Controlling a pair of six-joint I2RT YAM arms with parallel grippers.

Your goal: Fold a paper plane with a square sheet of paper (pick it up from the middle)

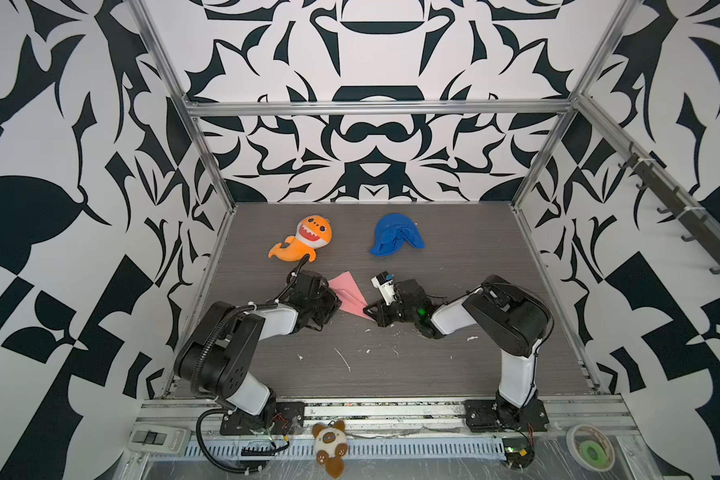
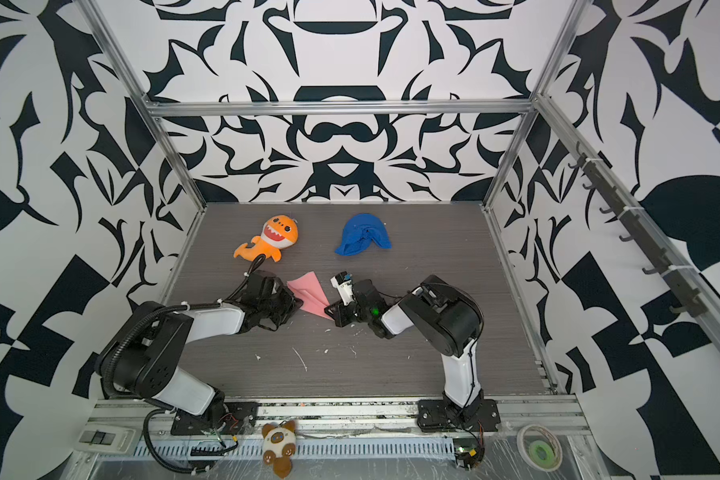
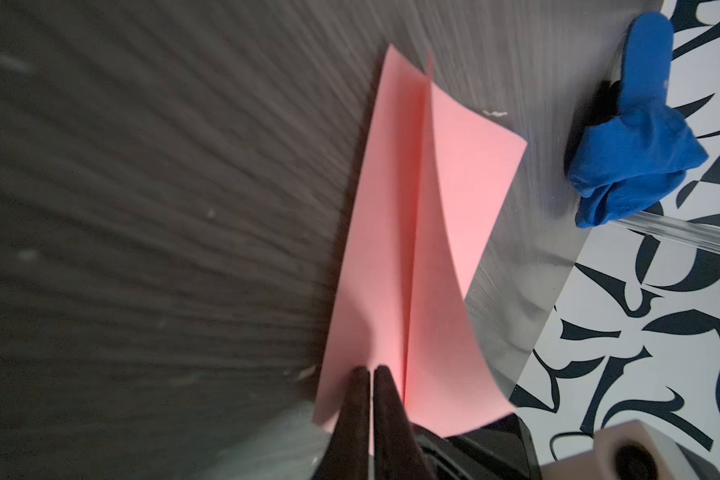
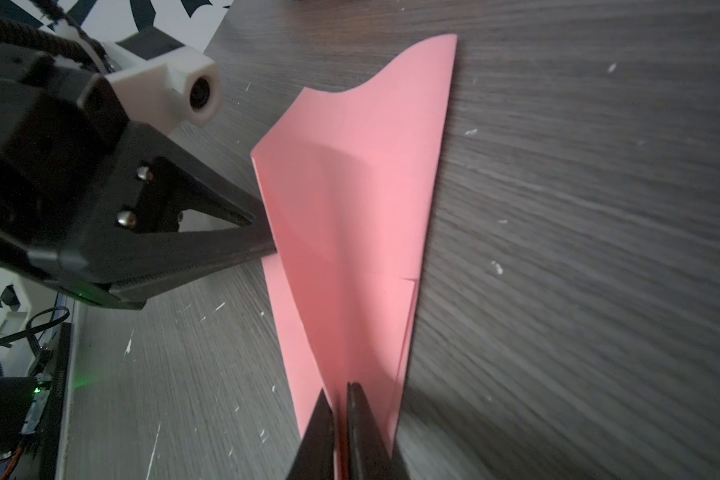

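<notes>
On the table, the pink paper plane is pinched at its narrow end by the closed right gripper and, apparently, at 1 wing by the closed left gripper, so that the folds are kept together.

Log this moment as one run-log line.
stage: folding | paper plane: pink, part-folded | left gripper: shut on paper plane | right gripper: shut on paper plane

White shells, black joint housings and black base plates on left arm and right arm; ribbed black hose on left, green LED on right wrist; left gripper black, tapered fingers, two silver screws, white camera block.
</notes>
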